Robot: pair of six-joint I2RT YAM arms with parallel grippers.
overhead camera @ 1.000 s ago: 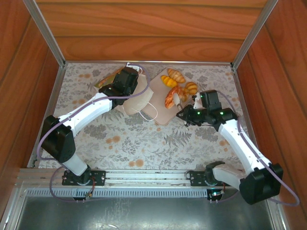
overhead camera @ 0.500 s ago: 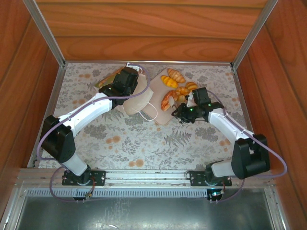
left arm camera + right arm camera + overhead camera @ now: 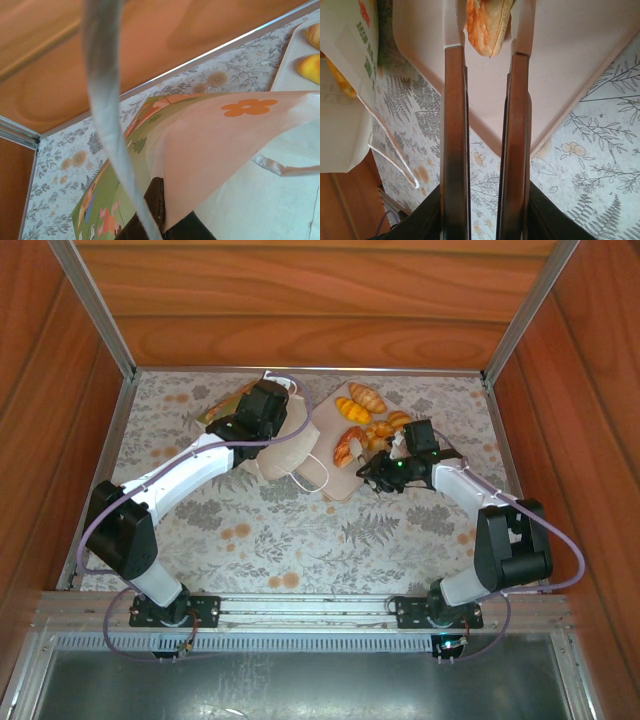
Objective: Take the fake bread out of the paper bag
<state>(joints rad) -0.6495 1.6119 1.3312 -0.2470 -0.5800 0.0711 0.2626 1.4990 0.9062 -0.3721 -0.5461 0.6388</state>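
Bright, even overhead light, soft shadows on the table (image 3: pixel 300 530). In the left wrist view a close grey strip (image 3: pixel 102 100) is badly blurred; the paper bag (image 3: pixel 215 145) looks soft.

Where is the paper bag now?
In the top view the paper bag lies toward the far wall, left of centre, just left of the pink tray.

Both arms share one build. The left arm (image 3: pixel 190 470) and the right arm (image 3: pixel 462 483) have smooth white links joined by chunky black joint housings, and each stands on a small black base plate (image 3: pixel 160 612). A thin lilac cable (image 3: pixel 88 530) runs in loose loops along each arm. A small green light (image 3: pixel 398 464) glows on the black wrist of the right arm. The right tool (image 3: pixel 489 30) has two long, straight, glossy dark-brown fingers (image 3: pixel 454 140) ending in pale off-white tips.
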